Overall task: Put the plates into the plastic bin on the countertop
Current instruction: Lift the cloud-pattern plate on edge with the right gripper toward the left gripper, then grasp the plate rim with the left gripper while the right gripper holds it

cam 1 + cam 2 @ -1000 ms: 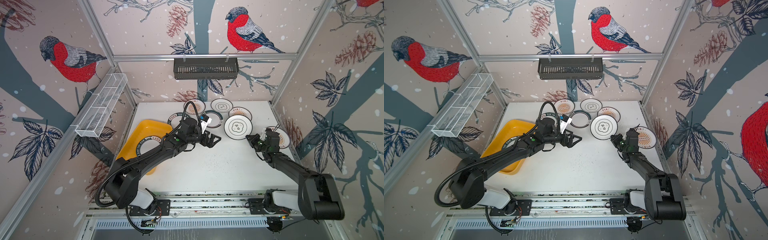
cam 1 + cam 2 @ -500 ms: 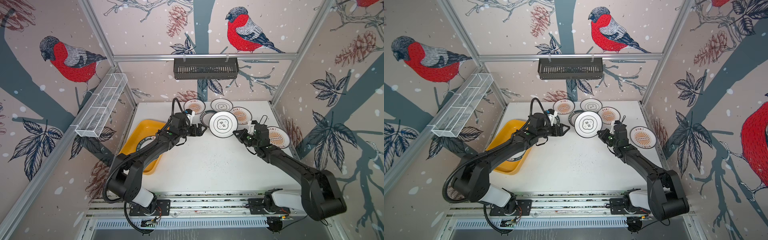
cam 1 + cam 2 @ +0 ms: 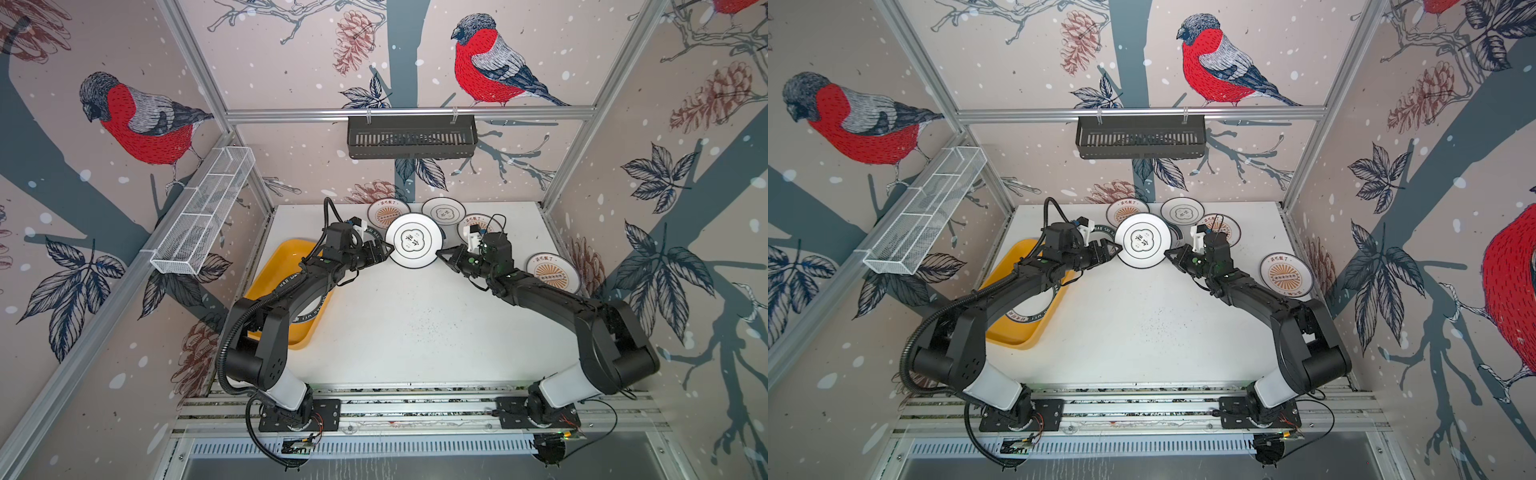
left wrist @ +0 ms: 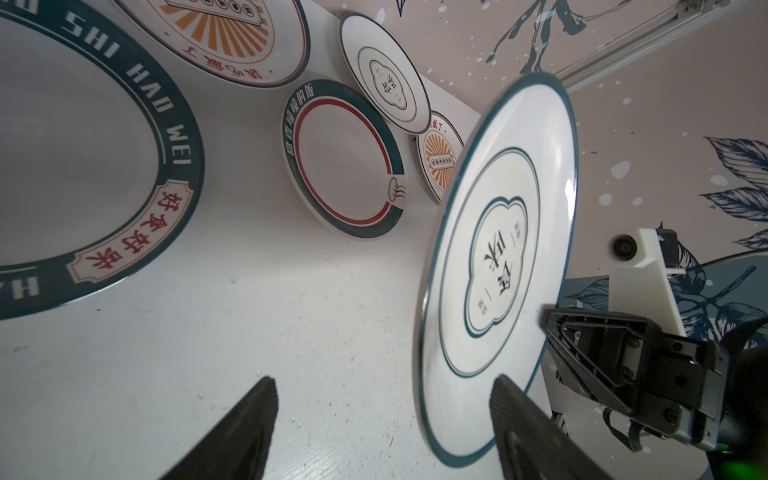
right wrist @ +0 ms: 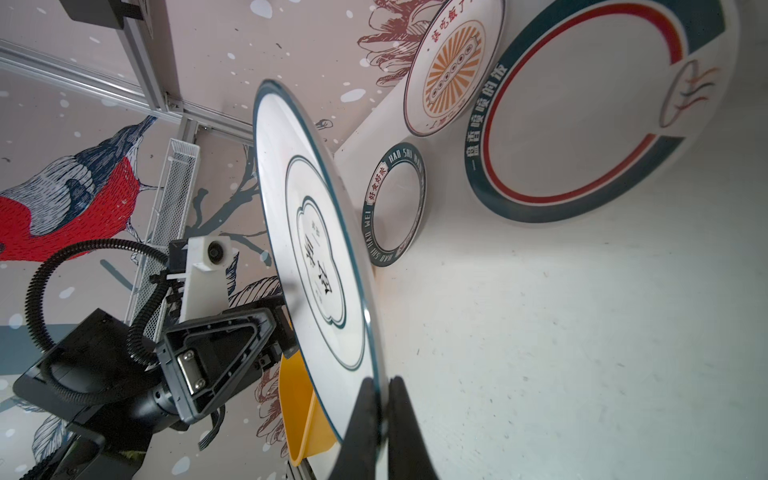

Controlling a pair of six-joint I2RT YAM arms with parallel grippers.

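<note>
- Countertop (image 3: 415,332) nearest me is bare
- Bin (image 3: 279,259) sits under the left arm. One lettered plate (image 3: 1030,312) already lies flat in it, half hidden by the arm
- Just past the bin's far corner, raised off the counter: emblem plate (image 3: 412,245), tipped up on edge between both grippers
- Left gripper (image 4: 382,386), bin side of that plate: fingers (image 4: 253,424) spread, one to each face of the rim, not clamped as far as I can tell
- Right gripper (image 5: 382,384), side away from the bin: fingers (image 5: 365,415) pressed onto the opposite rim, pinching it. This grip alone carries the plate
- Reads as a hand-over. The bin looks a long reach for the right arm, so it offers the plate edge-on, giving the left jaws a rim to bite
- Left should close before right lets go, else the plate drops on those beneath
- Beyond the bin, below the raised plate: second lettered plate (image 4: 95,137) and red-ringed plate (image 4: 345,158), flat
- Farther back from the bin, by the wall: sunburst plate (image 3: 386,212), second emblem plate (image 3: 444,211), second sunburst plate (image 3: 1227,226)
- Across the counter from the bin: third sunburst plate (image 3: 552,272), alone by the rail
</note>
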